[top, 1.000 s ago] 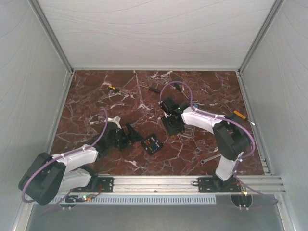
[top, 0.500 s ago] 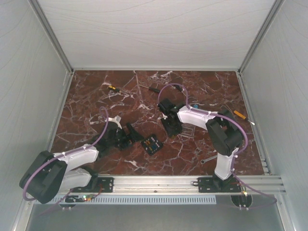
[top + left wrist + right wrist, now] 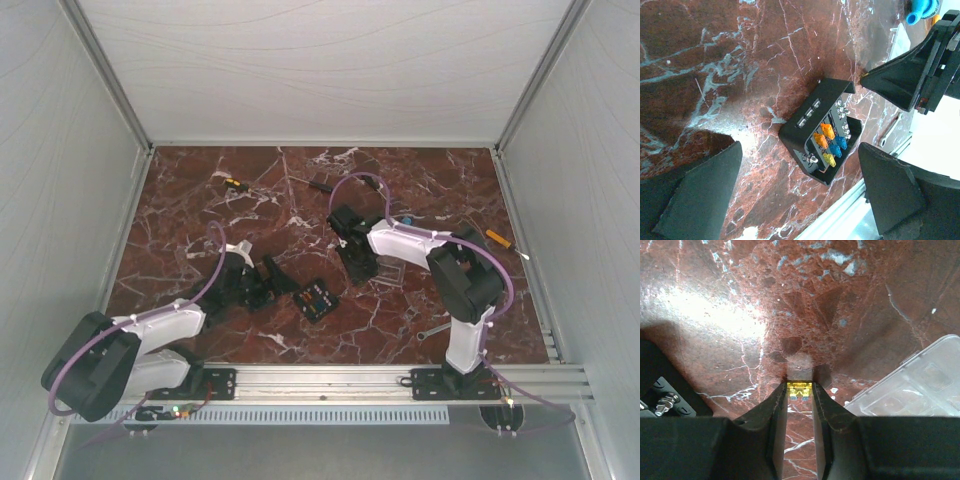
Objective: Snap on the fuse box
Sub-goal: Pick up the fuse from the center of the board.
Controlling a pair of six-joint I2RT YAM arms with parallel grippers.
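While the right gripper [image 3: 800,392] pinches a small yellow fuse [image 3: 800,388] between its fingertips, low over the marble table [image 3: 850,300], the fuse box [image 3: 822,131] lies uncovered just to its left, near the middle of the table. The clear lid [image 3: 912,385] lies apart from the box, on the right side of that gripper. The left gripper [image 3: 278,279] hangs just left of the box with its jaws spread wide and nothing between them. Orange, blue and yellow fuses show in the box's slots.

The hold on the fuse looks thin. Only the very tips meet it, so it could twist or pop out when the arm travels, and a tilted fuse would jam at its slot rather than seat. The box rests free on smooth stone with nothing bracing it, so an off-centre push could skid or tip it. The empty left gripper is well placed to steady it. A fuse left standing proud would likely keep the lid from snapping home. The lid also lies close beside the right fingers, where a sideways swing could knock it away.
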